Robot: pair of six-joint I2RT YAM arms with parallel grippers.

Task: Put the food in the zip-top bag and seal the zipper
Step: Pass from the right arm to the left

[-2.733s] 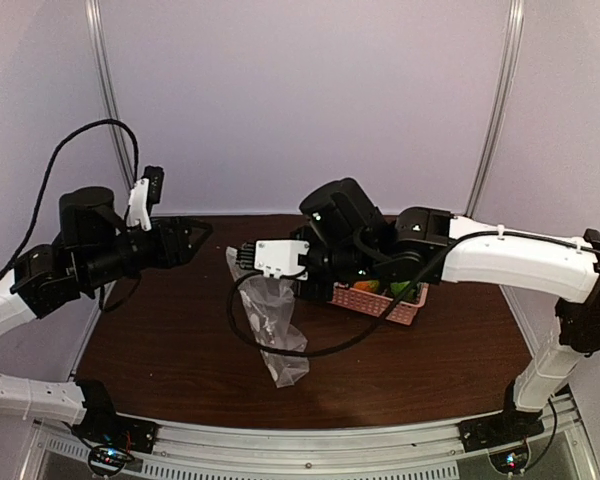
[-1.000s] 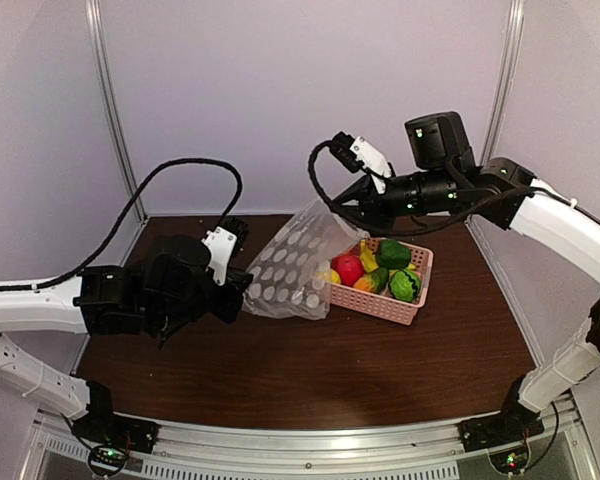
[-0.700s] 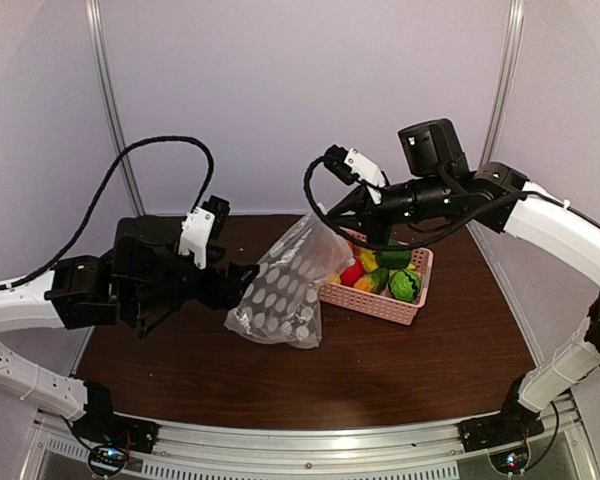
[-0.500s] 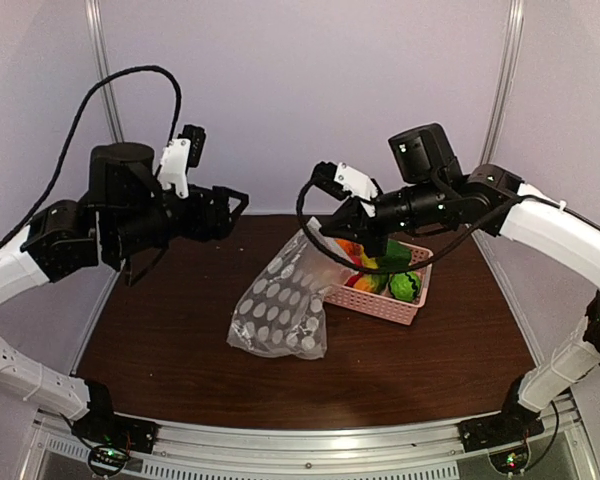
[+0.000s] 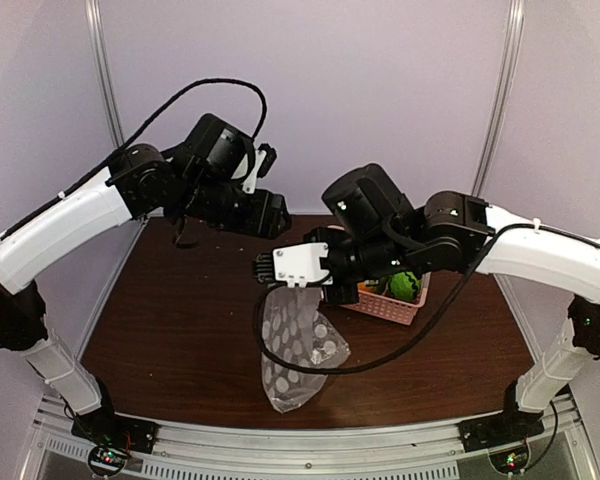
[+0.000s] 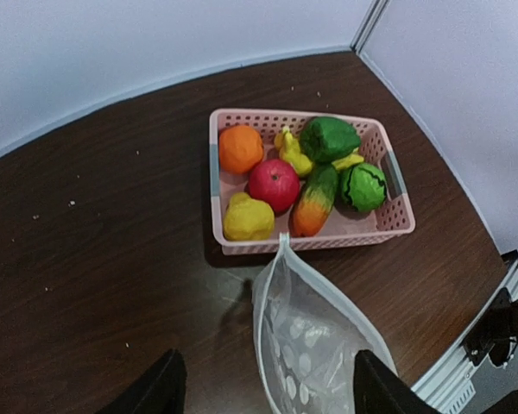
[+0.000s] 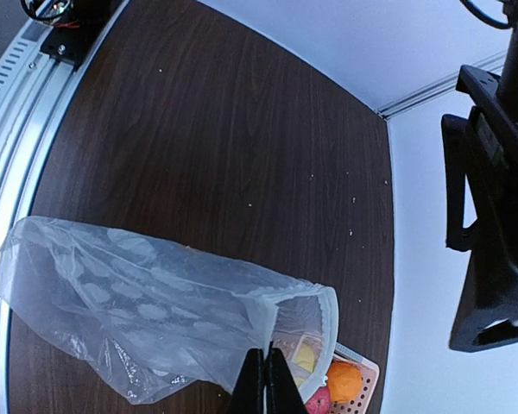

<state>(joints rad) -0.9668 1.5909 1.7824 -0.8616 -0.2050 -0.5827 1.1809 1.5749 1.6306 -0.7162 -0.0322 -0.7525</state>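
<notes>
Dark wood table, pale walls. Progress: nil visible. All food sits in pink basket, beyond left gripper. Zip-top bag looks empty, zipper unsealed. Left fingers spread wide, holding nothing, bag mouth below betw. them. Right gripper pinched tight on bag's mouth rim, bag hanging beneath.

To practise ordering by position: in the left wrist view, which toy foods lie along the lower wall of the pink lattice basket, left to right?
In order: lumpy yellow plastic lemon → long orange-and-green plastic vegetable → round dark-green plastic vegetable.
</notes>
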